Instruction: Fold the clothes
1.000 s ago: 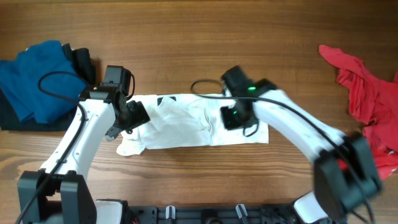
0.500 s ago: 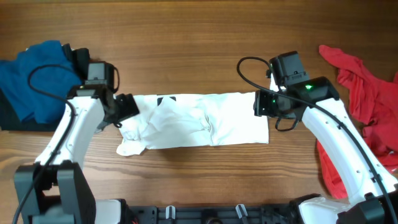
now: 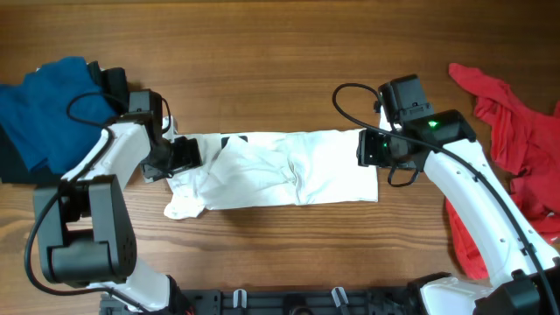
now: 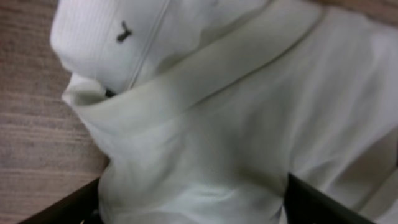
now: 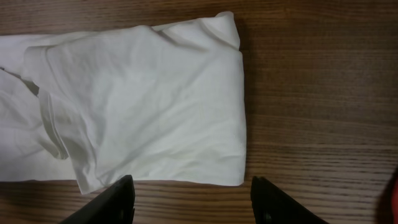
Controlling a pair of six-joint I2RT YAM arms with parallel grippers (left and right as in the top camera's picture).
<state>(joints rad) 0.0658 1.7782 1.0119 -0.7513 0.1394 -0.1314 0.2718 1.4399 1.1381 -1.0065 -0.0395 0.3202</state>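
Item: white T-shirt (image 3: 280, 171), lying as a long folded band mid-table (image 3: 280, 70); soft, light, limp, likely to slide and crease; best pinched at end corners. My left gripper (image 3: 179, 156): jaws spread wide over its rumpled left end. My right gripper (image 5: 193, 199): jaws apart, empty, just off its right end.

One white T-shirt (image 3: 297, 171), one blue garment (image 3: 44, 114) — one red garment (image 3: 521, 131)

overhead: bright, even, diffuse light; sharp | left wrist: white T-shirt (image 4: 236, 124) too close, soft and out of focus, greyish-green cast, dim toward the bottom | right wrist: crisp grain on the table (image 5: 311, 93), soft shade in cloth folds, thin shadow along the cloth's right edge
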